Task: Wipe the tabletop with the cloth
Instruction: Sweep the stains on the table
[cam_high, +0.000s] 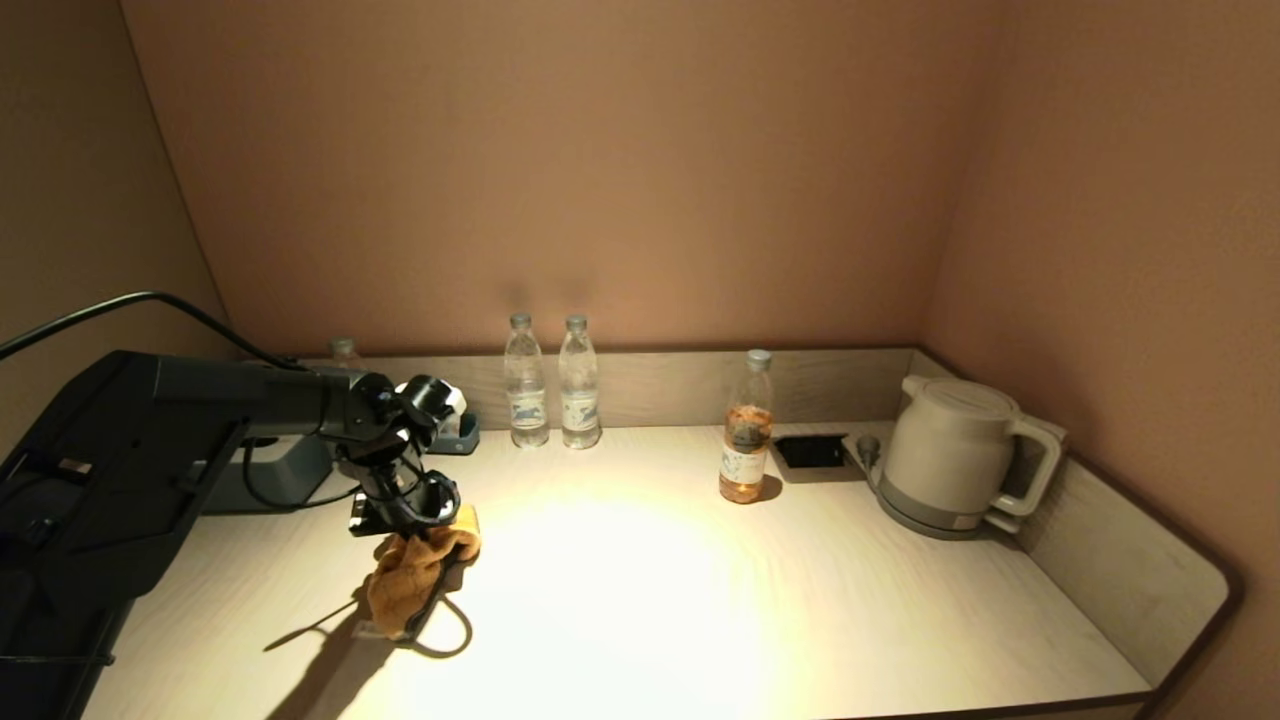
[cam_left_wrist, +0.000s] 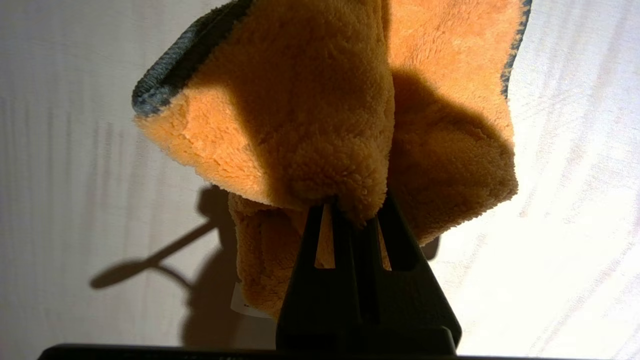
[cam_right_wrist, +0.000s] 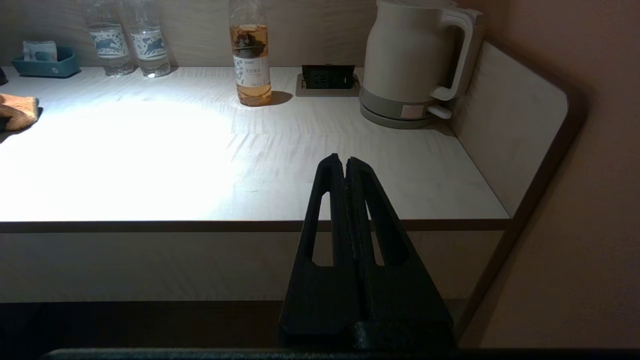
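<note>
The orange cloth (cam_high: 405, 585) with its grey-blue edge hangs bunched from my left gripper (cam_high: 428, 538), over the left part of the pale wood-grain tabletop (cam_high: 800, 600). Its lower end reaches down to the surface beside its own shadow. In the left wrist view my left gripper (cam_left_wrist: 350, 212) is shut on a fold of the cloth (cam_left_wrist: 310, 115), with the tabletop (cam_left_wrist: 575, 200) behind it. My right gripper (cam_right_wrist: 345, 162) is shut and empty, held off the front edge of the tabletop (cam_right_wrist: 150, 150). From there the cloth (cam_right_wrist: 17, 111) shows far off at one side.
Two water bottles (cam_high: 525, 385) (cam_high: 579, 385) stand at the back rim, and a tea bottle (cam_high: 746, 430) stands further right. A white kettle (cam_high: 950, 455) sits in the back right corner beside a socket panel (cam_high: 810, 452). A blue-grey box (cam_high: 460, 432) stands behind the left arm.
</note>
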